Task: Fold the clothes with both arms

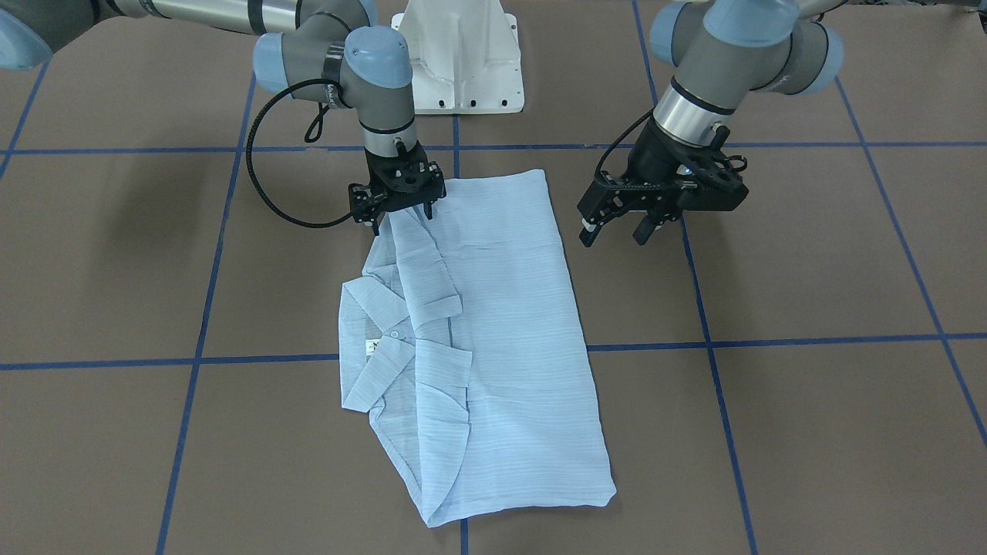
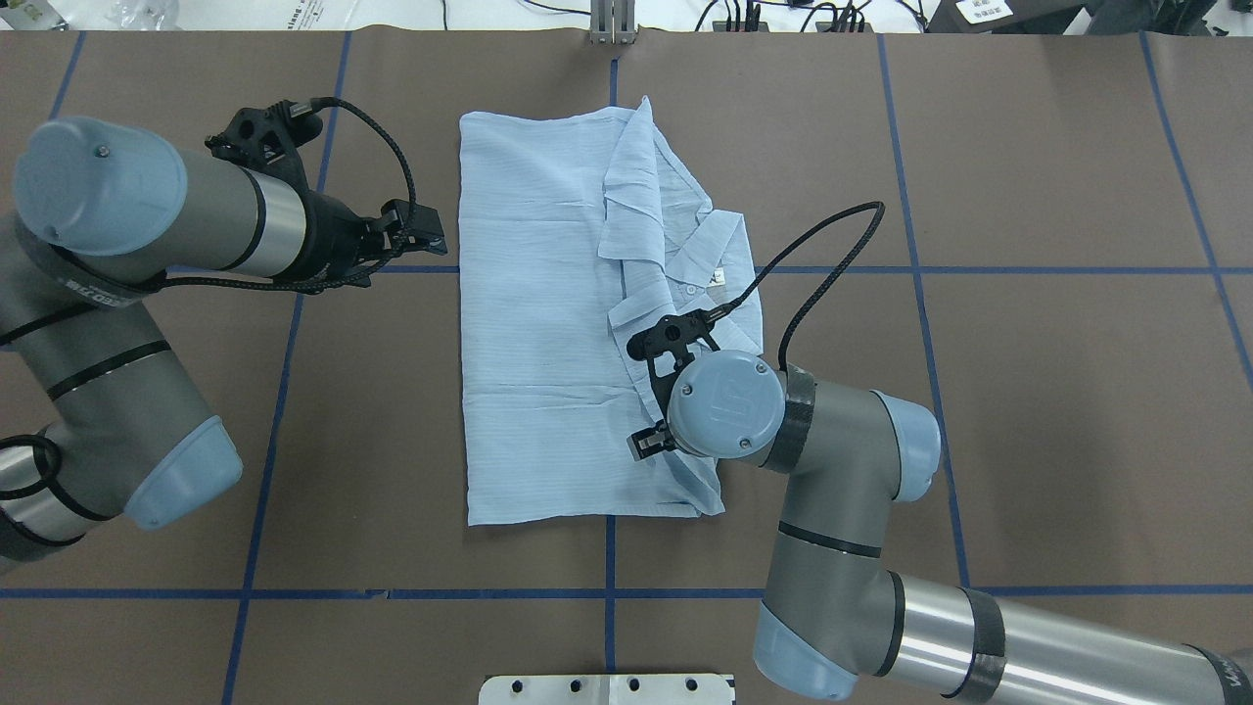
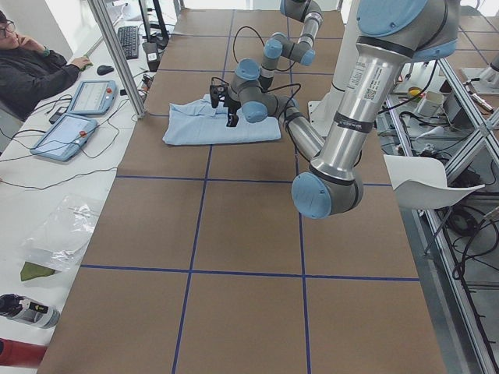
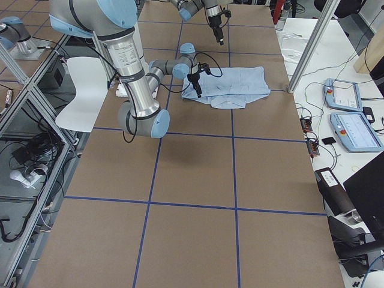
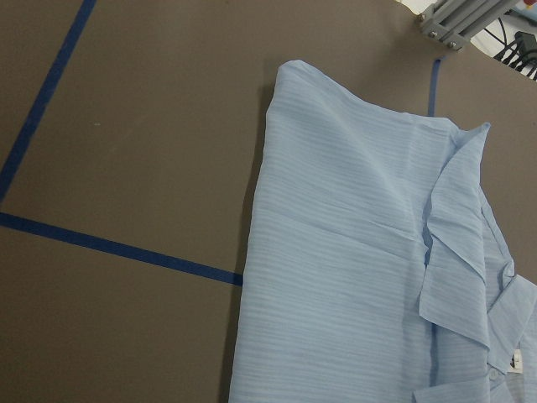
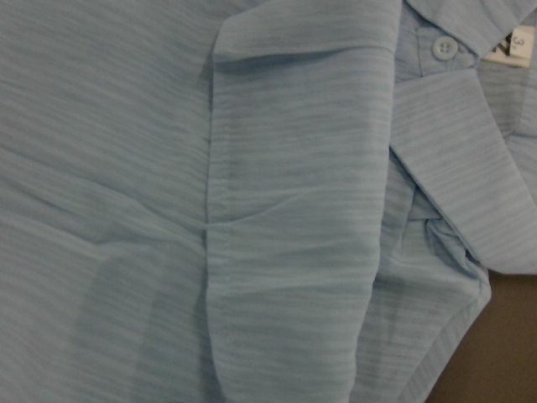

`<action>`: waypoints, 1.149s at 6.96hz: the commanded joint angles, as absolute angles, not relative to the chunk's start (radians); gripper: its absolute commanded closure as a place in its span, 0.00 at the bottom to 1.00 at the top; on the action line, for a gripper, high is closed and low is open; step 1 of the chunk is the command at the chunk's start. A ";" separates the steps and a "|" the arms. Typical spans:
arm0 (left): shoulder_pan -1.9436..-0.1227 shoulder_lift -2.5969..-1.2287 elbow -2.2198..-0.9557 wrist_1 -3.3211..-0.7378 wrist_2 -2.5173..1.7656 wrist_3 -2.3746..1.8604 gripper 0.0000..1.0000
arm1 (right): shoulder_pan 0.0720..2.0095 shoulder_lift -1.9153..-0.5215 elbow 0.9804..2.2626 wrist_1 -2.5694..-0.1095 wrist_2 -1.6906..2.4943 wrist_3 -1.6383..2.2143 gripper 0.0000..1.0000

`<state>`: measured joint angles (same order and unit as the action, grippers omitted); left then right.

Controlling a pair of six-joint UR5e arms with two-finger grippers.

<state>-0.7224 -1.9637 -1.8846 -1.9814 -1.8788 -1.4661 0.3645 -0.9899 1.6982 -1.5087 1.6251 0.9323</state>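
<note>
**Shirt [image 1: 501, 324] folded flat mid-table, both pincers apart**

Light-blue shirt lies as a long rectangle on the brown table [image 1: 810, 270], across a blue tape line [image 1: 771, 340]. One short end points toward the white pedestal base [image 1: 463, 62].

Collar [image 1: 378, 308] sits on the robot's right-hand long side. White neck label [image 1: 371, 346] and one small button [image 1: 394, 334] are showing. Folded flaps overlap just beside the collar. The other half of the cloth is smooth, with a few creases.

Right gripper [image 1: 402, 218] points straight down at the pedestal-end corner on the collar side, fingers spread. Tips are right at the fabric edge; cannot tell if they touch. Its wrist camera shows cloth, seam, button, label and a corner of brown table.

Left gripper [image 1: 614, 233] hangs tilted over bare table just beside the opposite long edge. Fingers are spread, nothing between them, clear of the cloth.
</note>
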 commanded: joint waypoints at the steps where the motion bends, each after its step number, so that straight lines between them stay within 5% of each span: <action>1: -0.713 -1.971 -1.887 -1.982 -1.882 -1.482 0.00 | 0.364 -0.992 1.684 -1.509 1.632 0.928 0.00; 8: -0.675 -1.982 -1.879 -1.983 -1.875 -1.511 0.00 | 0.429 -1.032 1.690 -1.525 1.676 0.856 0.00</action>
